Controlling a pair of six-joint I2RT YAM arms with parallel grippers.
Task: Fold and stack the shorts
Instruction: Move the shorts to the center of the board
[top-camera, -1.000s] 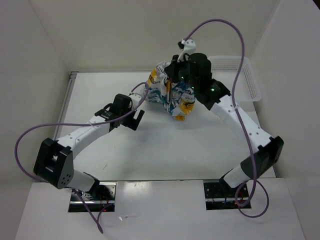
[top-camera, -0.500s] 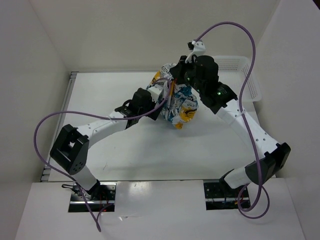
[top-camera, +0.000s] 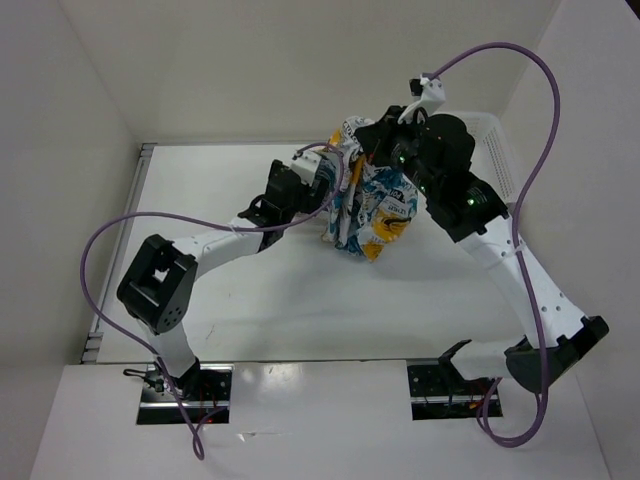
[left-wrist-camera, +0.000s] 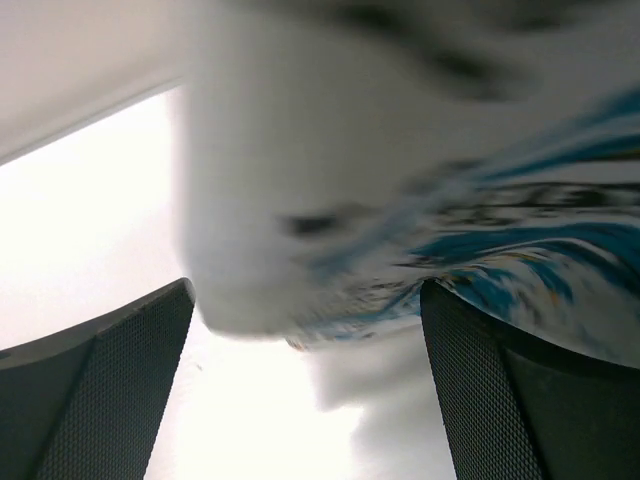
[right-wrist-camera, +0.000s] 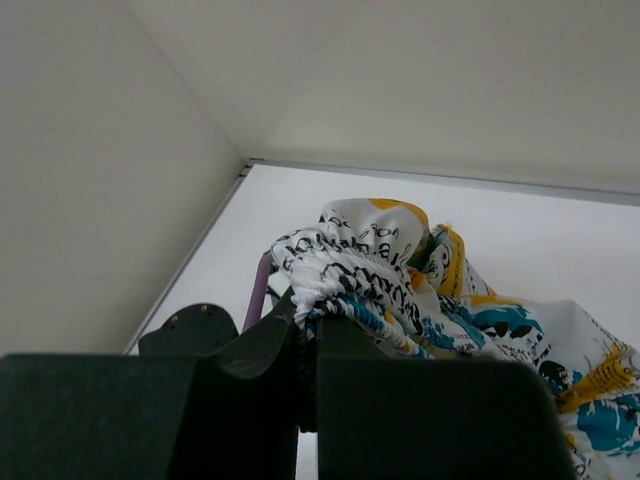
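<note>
While the right gripper (right-wrist-camera: 306, 322) pinches the bunched shorts (top-camera: 375, 215), the left gripper (left-wrist-camera: 305, 300) gapes wide just beside them

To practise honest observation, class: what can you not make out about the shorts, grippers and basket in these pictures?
- Top view: white plastic mesh basket mostly covered by the right arm; contents unseen.
- Left wrist view: soft white, teal, yellow and black printed shorts blurred, too close; contact with open left gripper unclear.
- Right wrist view: body of the shut right gripper blocks the shorts' lower part; right edge crops them.
</note>
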